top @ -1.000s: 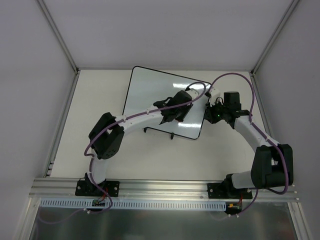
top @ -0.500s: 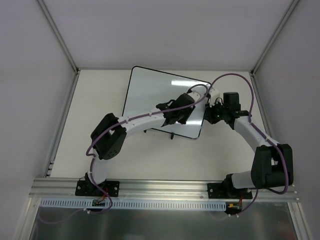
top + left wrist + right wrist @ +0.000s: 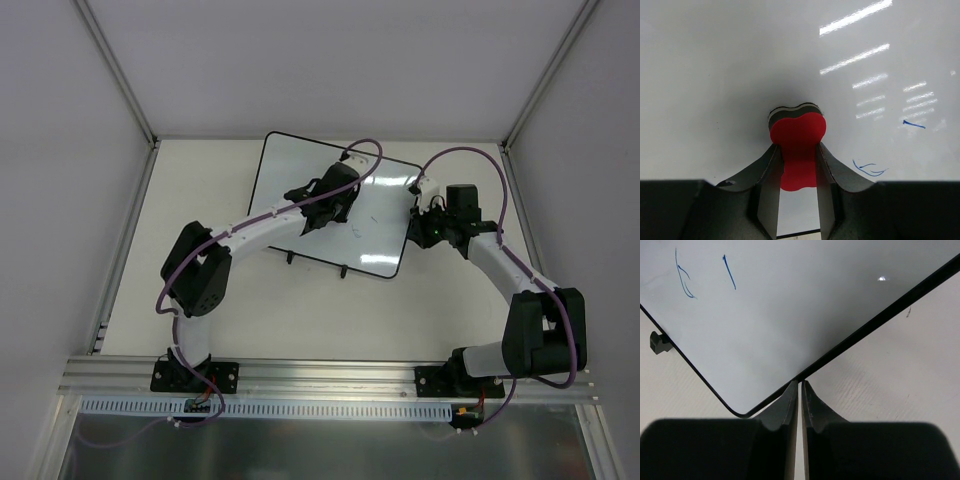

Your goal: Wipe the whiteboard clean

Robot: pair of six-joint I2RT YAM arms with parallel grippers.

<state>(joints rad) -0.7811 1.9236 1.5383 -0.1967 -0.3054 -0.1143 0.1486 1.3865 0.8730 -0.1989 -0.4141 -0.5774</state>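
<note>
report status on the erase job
Left gripper shut on eraser, pressed to whiteboard. Right gripper pinching its edge. Blue marks not yet wiped. Nothing blocking.

A fixed camera hangs above and behind both arm bases, looking steeply down over the whole table (image 3: 300, 310) and the whiteboard (image 3: 285, 180). The left wrist camera sits just behind the left gripper (image 3: 797, 146), looking along its fingers at the board's glossy face from very close, with the red eraser (image 3: 798, 130) at mid-frame. The right wrist camera looks past the right gripper (image 3: 800, 384) at the board's near right corner, also close. All three views share the blue marker strokes (image 3: 729, 272).
</note>
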